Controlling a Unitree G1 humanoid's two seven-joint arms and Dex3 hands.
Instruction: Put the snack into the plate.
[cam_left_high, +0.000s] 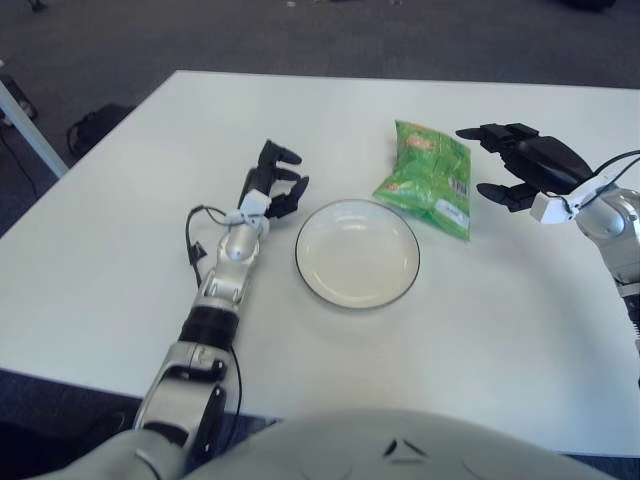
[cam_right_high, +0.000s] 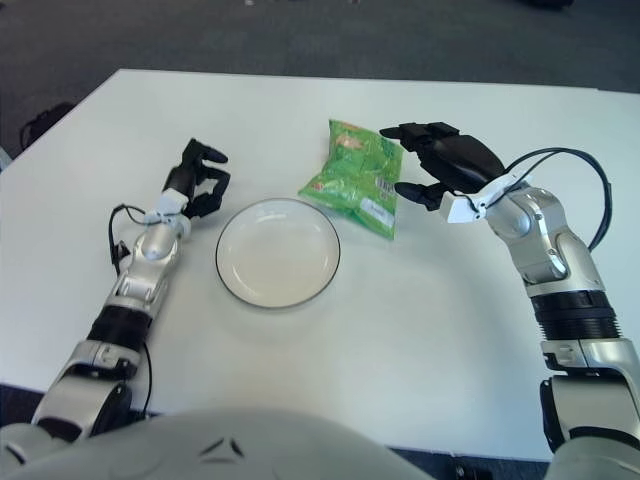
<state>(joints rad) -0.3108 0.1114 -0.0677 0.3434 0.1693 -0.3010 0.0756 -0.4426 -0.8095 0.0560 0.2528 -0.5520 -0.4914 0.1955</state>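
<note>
- Green and crinkled, the foil snack bag (cam_left_high: 428, 176) lies flat on the white table (cam_left_high: 120, 250), its long side running away from the robot and a white label patch near its nearer, right-hand corner.
- The bag sits just beyond and to the right of the round white plate with a thin black rim (cam_left_high: 357, 253); its near-left corner shows very close to the plate's far rim, and whether the two touch cannot be told. No part of the bag lies inside the plate.
- The plate holds nothing and sits on the table in front of the robot, between the two arms.
- The black three-fingered right hand (cam_right_high: 440, 163) is just right of the bag, its fingers spread apart and holding nothing. Its upper fingers point left over the bag's far right corner, while a lower finger points at the bag's right edge; no finger visibly presses the foil.
- The silver right forearm runs back to the right, with a black cable looping beside it.
- The black left hand (cam_left_high: 273, 189) shows just left of the plate, its fingers curled loosely inward with nothing in them, at the end of a silver forearm stretched along the table.
</note>
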